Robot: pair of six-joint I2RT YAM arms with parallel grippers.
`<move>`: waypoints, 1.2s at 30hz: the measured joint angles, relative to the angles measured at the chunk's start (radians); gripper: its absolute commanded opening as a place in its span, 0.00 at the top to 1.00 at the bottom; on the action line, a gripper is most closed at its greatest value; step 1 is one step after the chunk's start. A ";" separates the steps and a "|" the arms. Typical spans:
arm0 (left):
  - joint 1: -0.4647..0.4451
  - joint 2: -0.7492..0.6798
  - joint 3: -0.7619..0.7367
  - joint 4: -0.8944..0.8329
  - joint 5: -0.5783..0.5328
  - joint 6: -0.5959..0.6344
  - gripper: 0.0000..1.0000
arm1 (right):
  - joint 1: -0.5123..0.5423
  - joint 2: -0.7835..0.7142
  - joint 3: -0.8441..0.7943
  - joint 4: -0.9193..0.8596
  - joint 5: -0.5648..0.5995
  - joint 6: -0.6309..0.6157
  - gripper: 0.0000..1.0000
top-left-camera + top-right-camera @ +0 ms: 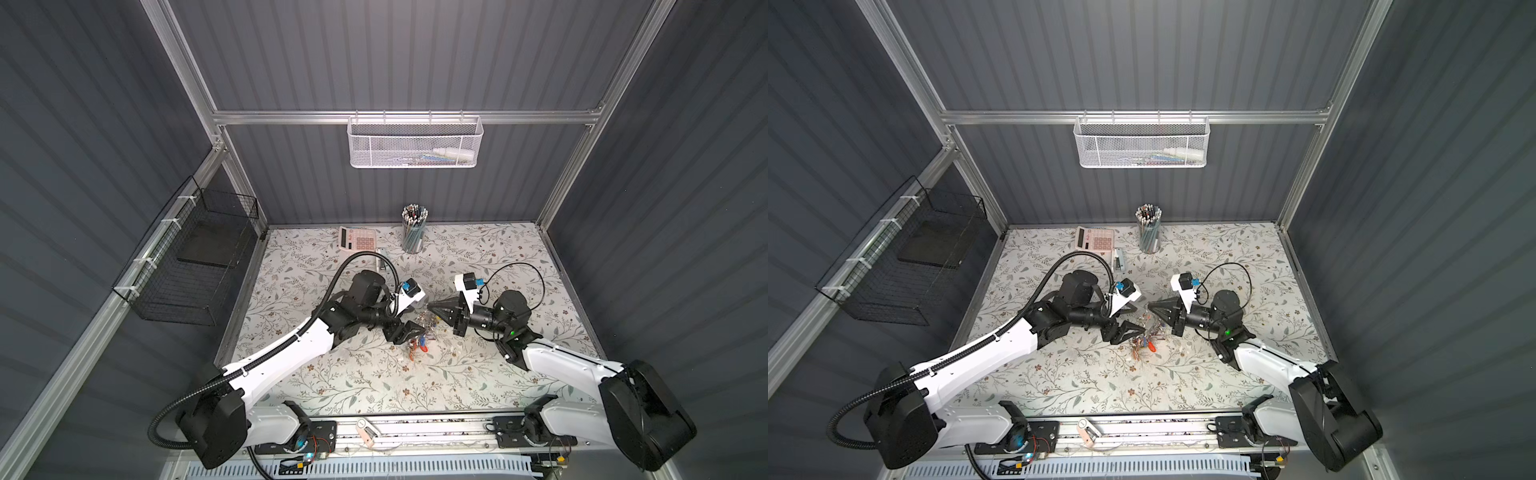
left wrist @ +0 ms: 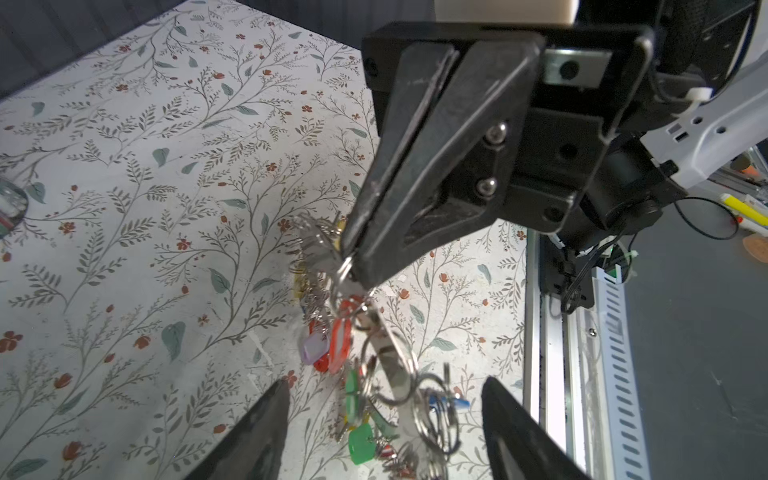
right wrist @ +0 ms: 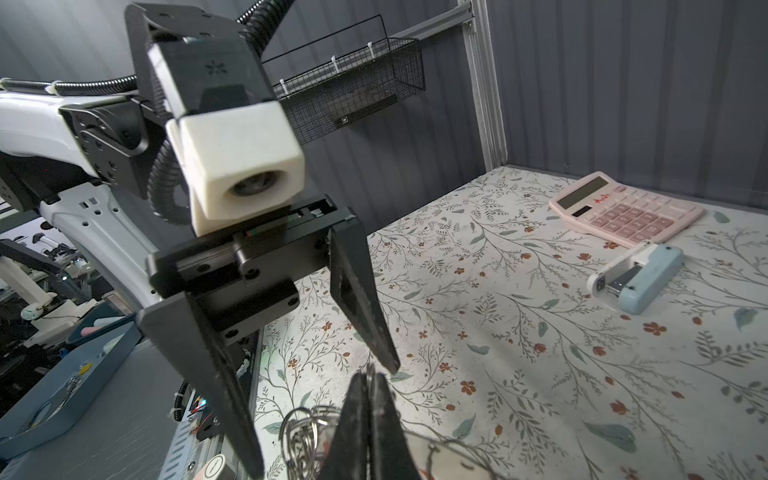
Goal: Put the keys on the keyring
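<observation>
The keyring (image 2: pixel 395 365) hangs as a flat grey metal band above the floral table. My right gripper (image 2: pixel 353 259) is shut on its upper edge, also seen from its own wrist (image 3: pixel 371 378). Keys dangle from the band on small split rings, with red (image 2: pixel 338 336), lilac (image 2: pixel 313 347), green (image 2: pixel 359 444) and blue (image 2: pixel 449 403) tags. My left gripper (image 2: pixel 386 436) is open, its fingers (image 2: pixel 257 436) on either side of the lower keys without touching them. In both top views the two grippers (image 1: pixel 409 332) (image 1: pixel 1150 306) meet at mid-table over the key bunch (image 1: pixel 417 347) (image 1: pixel 1142 347).
A pink calculator (image 1: pixel 357 237), a stapler (image 3: pixel 640 278) and a cup of pencils (image 1: pixel 413 232) stand at the back of the table. A black wire basket (image 1: pixel 199 257) hangs on the left wall, a white mesh basket (image 1: pixel 415 141) on the back wall.
</observation>
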 measured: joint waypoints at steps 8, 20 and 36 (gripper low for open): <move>-0.025 -0.004 0.017 0.013 -0.126 -0.102 0.21 | 0.001 -0.008 0.002 -0.084 0.077 -0.027 1.00; -0.015 -0.283 -0.143 0.125 -0.466 -0.246 0.00 | 0.084 0.140 0.265 -0.333 0.165 -0.107 1.00; 0.067 -0.412 -0.211 0.061 -0.713 -0.362 0.00 | 0.093 0.320 0.347 -0.321 0.157 -0.061 1.00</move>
